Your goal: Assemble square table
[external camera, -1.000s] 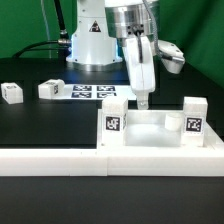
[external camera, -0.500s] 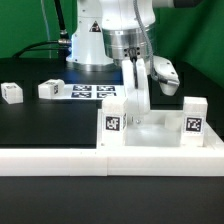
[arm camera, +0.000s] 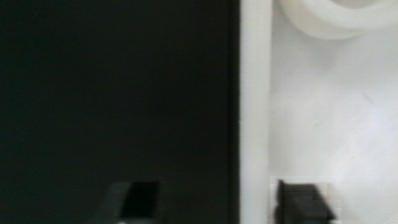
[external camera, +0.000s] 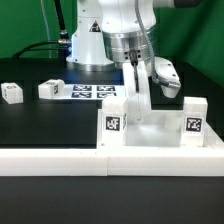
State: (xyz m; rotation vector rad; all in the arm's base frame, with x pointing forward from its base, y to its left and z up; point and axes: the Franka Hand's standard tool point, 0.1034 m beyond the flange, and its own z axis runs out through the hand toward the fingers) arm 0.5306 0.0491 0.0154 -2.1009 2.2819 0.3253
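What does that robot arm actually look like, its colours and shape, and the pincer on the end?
The arm is made of smooth, rounded white shells, with a silvery grey ring at the wrist. Its pincer has a long white body and two dark, blocky fingertips.

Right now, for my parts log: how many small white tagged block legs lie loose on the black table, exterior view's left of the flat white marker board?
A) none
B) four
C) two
C: one leg lies far out, another leg near the marker board.
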